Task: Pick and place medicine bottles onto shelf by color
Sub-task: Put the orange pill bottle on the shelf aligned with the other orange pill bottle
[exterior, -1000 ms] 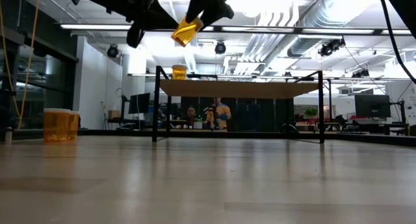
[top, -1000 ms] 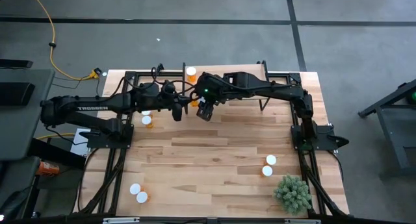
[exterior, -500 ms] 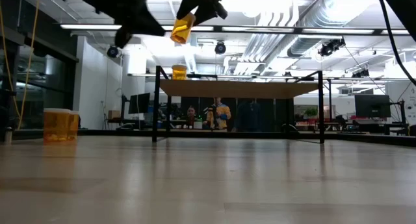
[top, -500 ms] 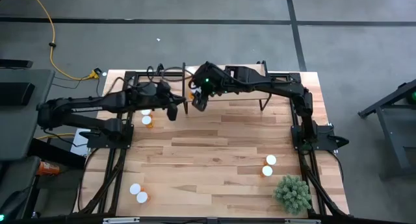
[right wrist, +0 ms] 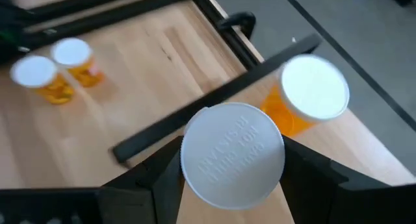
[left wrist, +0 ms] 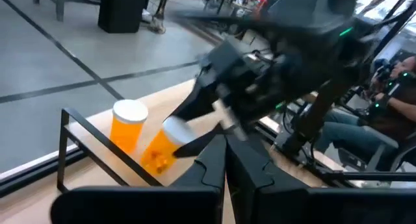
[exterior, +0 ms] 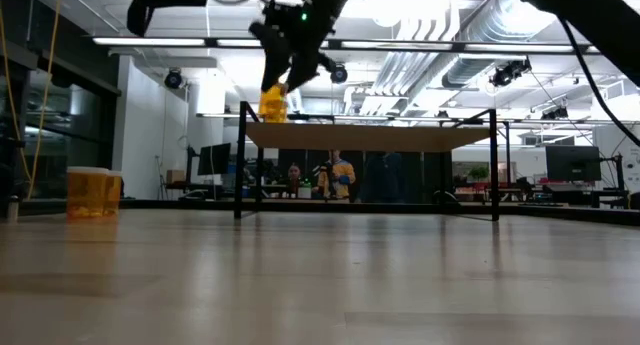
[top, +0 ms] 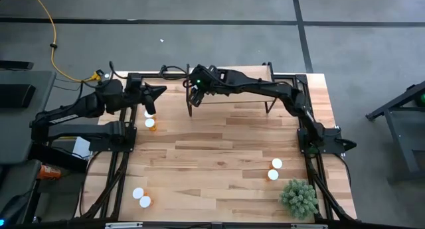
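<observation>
1. The table [top: 219, 149] fills the middle of the high view; its near edge is cut off by the frame.
2. The shelf [exterior: 370, 137] stands at the far edge. From above, the right arm covers much of its board.
3. The right arm reaches from the right side across the shelf to its left end.
4. The left arm lies at the far left, just left of the shelf.
5. The plant [top: 299, 197] sits at the near right corner.
6. The right gripper [right wrist: 232, 160] is clamped on a bottle [right wrist: 232, 152], just beside another bottle [right wrist: 311, 94] standing on the shelf's left end. Whether the held one touches the board is hard to tell.
7. The left gripper [top: 158, 91] has its fingers together, holding nothing.
8. Two bottles [top: 150, 119] stand on the table near the left gripper; an arm partly hides one.
9. Two bottles [top: 141, 198] are near left.
10. Two bottles [top: 274, 169] are near right, beside the plant.
</observation>
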You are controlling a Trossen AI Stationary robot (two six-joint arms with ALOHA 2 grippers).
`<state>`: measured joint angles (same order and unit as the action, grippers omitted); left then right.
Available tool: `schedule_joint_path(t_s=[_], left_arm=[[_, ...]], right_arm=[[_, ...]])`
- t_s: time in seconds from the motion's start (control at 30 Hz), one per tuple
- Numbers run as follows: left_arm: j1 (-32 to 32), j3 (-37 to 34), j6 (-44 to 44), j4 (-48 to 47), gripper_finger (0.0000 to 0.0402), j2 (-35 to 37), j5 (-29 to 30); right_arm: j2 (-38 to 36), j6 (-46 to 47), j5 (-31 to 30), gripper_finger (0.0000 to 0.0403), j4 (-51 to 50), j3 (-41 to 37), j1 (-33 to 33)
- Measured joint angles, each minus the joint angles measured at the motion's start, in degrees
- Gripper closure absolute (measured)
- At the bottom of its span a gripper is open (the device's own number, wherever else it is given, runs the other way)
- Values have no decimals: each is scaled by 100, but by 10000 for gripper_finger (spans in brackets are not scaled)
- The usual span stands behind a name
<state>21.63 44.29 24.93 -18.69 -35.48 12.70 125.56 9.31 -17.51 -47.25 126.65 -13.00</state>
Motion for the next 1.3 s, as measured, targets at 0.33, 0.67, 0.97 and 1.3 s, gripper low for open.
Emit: schedule_joint_path(t_s=[0.33,0.67,0.97,1.3], left_arm=[[0,-1,39,-1,401,-73,-3],[0,-4,44,2,401,-165,-29],[-2,-4,46,4,401,-165,-29],[-2,-4,44,4,401,-165,-30]], right_arm=[[126,77,-204,198,-28,0,-54],[131,71,-139,181,-28,0,-52],[140,73,-134,141,-15,0,-52],[104,-88,-70,125,-164,-2,-52]])
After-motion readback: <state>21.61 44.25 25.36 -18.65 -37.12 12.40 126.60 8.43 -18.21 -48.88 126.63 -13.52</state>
